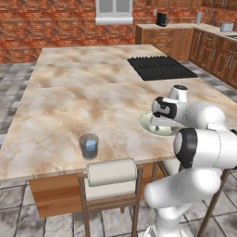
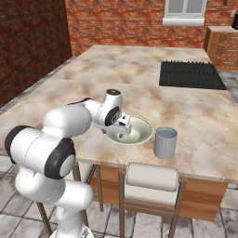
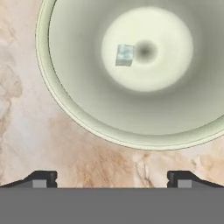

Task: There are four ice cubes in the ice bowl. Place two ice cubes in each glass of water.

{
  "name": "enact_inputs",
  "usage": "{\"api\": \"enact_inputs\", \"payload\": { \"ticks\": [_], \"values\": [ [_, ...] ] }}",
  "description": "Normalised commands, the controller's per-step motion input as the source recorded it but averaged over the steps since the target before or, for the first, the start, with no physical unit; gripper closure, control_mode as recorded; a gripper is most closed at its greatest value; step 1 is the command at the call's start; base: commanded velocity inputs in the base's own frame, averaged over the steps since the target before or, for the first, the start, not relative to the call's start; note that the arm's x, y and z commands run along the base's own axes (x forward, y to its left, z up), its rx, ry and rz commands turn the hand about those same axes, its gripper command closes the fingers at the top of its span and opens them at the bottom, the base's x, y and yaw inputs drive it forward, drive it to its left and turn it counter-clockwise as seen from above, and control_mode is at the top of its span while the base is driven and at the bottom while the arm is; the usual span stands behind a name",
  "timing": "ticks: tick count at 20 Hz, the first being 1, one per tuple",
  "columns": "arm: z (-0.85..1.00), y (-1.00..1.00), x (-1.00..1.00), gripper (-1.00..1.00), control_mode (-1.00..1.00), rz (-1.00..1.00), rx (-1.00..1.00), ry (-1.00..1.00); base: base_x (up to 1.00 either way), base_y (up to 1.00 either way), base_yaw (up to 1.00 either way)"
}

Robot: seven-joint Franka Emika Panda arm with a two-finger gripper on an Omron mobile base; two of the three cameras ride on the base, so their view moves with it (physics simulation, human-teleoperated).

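Observation:
The pale cream-green ice bowl point(image 3: 83, 100) holds one small pale blue ice cube point(image 3: 124, 55) near its middle. My gripper point(image 3: 111, 181) hangs open and empty above the bowl's near rim, pointing down, with nothing between its fingertips point(image 3: 41, 179). From the left, the gripper point(image 1: 159, 124) covers part of the bowl point(image 1: 144, 122). One glass of water point(image 1: 88, 146) stands to the bowl's left near the counter's front edge, with pale blue ice inside. From the right, the gripper point(image 2: 123, 131) hovers over the bowl point(image 2: 148, 132), and another glass of water point(image 2: 165, 142) stands just right of it.
A black cooktop point(image 1: 159, 67) is set into the marble counter point(image 1: 83, 102) behind the bowl. Stools with cream cushions point(image 1: 111, 172) are tucked under the counter's front edge. Brick walls and wooden cabinets point(image 1: 185, 41) lie beyond.

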Motion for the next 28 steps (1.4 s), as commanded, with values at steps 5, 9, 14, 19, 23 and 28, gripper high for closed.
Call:
{"api": "enact_inputs", "payload": {
  "ticks": [5,9,14,19,23,28],
  "values": [
    [-0.11,0.00,0.19,-1.00,-1.00,0.07,0.00,0.00,0.00,0.00,0.00],
    [-0.13,-0.06,0.13,-1.00,-1.00,0.06,0.00,0.00,0.00,0.00,0.00],
    [-0.09,-0.21,0.04,-1.00,-1.00,0.01,0.00,0.00,0.00,0.00,0.00],
    [-0.10,-0.09,0.12,-1.00,-1.00,0.00,0.00,0.00,0.00,0.00,0.00],
    [-0.21,0.00,0.33,-1.00,-1.00,0.00,0.00,-0.01,0.00,0.00,0.00],
    [-0.23,0.00,0.28,-1.00,-1.00,0.00,0.00,0.00,0.00,0.00,0.00]
  ]
}}
